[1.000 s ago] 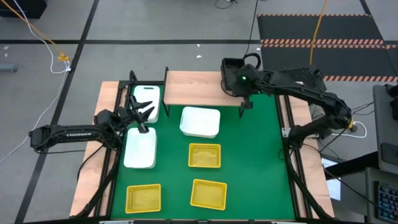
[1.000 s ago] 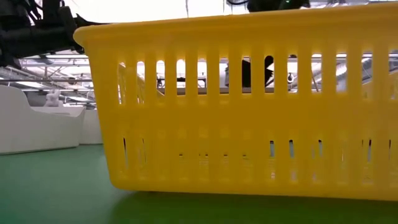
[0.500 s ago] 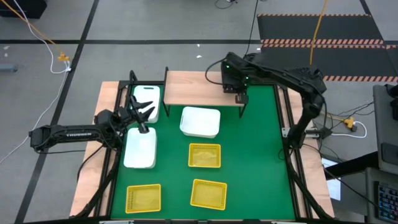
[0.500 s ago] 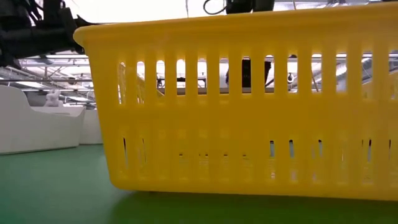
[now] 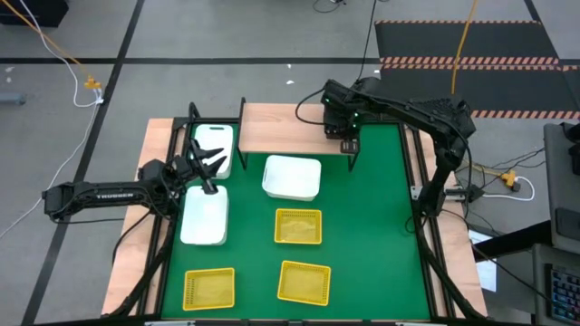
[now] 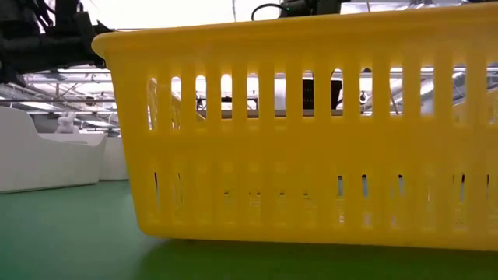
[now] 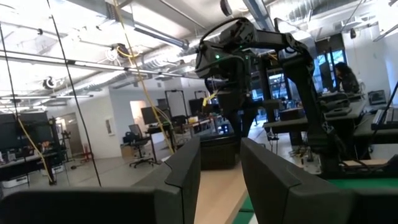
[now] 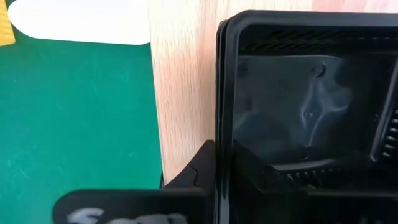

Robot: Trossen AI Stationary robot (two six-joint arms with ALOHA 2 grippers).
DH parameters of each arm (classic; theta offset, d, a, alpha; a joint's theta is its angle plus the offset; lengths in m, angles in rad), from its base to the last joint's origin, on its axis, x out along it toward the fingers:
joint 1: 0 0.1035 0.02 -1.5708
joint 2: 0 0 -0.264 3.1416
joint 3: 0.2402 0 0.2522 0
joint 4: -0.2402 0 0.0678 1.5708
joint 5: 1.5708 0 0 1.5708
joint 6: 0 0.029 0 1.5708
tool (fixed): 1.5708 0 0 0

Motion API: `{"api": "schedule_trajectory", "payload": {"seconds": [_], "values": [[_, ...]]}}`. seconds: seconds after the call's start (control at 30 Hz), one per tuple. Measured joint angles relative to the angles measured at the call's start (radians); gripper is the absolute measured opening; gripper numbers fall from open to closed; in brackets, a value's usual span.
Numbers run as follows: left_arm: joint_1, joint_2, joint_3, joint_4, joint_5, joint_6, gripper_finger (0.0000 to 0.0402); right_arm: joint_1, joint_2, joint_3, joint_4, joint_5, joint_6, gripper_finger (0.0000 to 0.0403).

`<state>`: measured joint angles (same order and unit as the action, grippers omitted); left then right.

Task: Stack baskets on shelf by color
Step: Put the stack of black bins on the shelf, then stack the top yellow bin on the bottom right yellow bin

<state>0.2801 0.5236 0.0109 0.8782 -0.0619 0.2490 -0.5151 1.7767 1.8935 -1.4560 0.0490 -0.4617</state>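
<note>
Nearest to the low camera stands a yellow mesh-sided plastic basket [image 6: 311, 132] on the green mat tabletop [image 5: 381, 235]; it fills almost the whole low view. From above, three such yellow baskets are on the mat: two in the front row [image 5: 209, 288] [image 5: 304, 282], and one a little farther back [image 5: 298, 226].

Behind them lie the white solid-looking baskets. One white basket [image 5: 204, 217] is at the left side of the mat, and the left gripper [image 5: 207, 167] hovers over its far end. Its two dark fingers [image 7: 186, 171] stand apart with a free gap between them, so it is released and holds nothing. Another white basket [image 5: 292, 177] sits near the middle of the mat, just before the shelf. A third white basket [image 5: 214, 145] is at the far left, beside the shelf's left end.

At the far edge stands the low light-brown wooden shelf [image 5: 281, 127] on thin black legs. The right gripper [image 5: 343, 122] is over its right end. In the right wrist view, one dark finger sits against the outer wall of a black mesh-sided plastic basket [image 8: 298, 93], which rests on the wooden board [image 8: 183, 93]; the gripper is clenched on that rim.
</note>
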Motion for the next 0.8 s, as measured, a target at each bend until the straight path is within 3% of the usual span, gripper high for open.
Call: {"api": "schedule_trajectory", "payload": {"seconds": [0.23, 0.47, 0.6, 0.8], "values": [[0.000, 0.000, 0.000, -0.024, 0.000, -0.002, 0.0118, 0.025, 0.000, 0.000, -0.001, -0.055, -0.026, 0.0069], [0.000, 0.000, 0.000, -0.041, 0.000, -0.020, 0.0118, 0.047, -0.005, 0.000, 0.024, -0.013, -0.028, 0.0129], [0.000, 0.000, 0.000, -0.042, 0.000, -0.027, 0.0118, 0.051, -0.049, 0.000, 0.046, 0.102, -0.021, 0.0138], [0.000, 0.000, 0.000, -0.054, 0.000, -0.022, 0.0118, 0.082, -0.204, 0.000, 0.176, 0.133, -0.048, 0.0130]]}}
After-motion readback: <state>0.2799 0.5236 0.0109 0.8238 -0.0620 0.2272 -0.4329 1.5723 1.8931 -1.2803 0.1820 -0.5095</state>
